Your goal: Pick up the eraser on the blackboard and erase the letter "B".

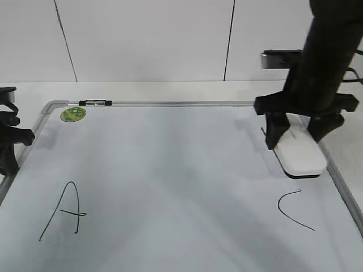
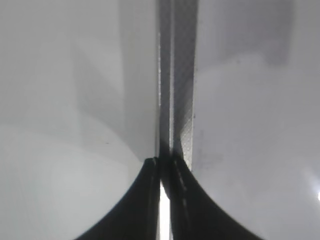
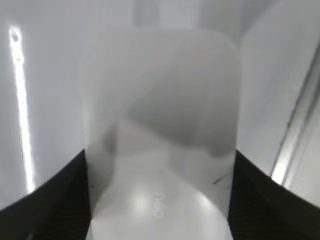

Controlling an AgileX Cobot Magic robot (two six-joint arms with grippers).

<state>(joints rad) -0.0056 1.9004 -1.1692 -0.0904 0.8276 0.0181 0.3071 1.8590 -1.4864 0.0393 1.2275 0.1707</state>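
The white eraser (image 1: 300, 154) lies on the blackboard (image 1: 170, 158), a white dry-erase board, near its right edge. My right gripper (image 1: 295, 140) stands over the eraser with a finger against each long side. In the right wrist view the eraser (image 3: 160, 125) fills the space between both fingers (image 3: 160, 200). No letter "B" shows; the board between the "A" (image 1: 62, 212) and the "C" (image 1: 292, 209) is blank. My left gripper (image 1: 8, 153) is shut and empty at the board's left frame, which shows in the left wrist view (image 2: 175, 100) just beyond the jaws (image 2: 165, 162).
A small black-and-silver marker (image 1: 95, 103) lies on the board's far frame, next to a round green sticker (image 1: 73, 114). The board's right frame (image 3: 295, 135) runs close beside the eraser. A white wall stands behind the table.
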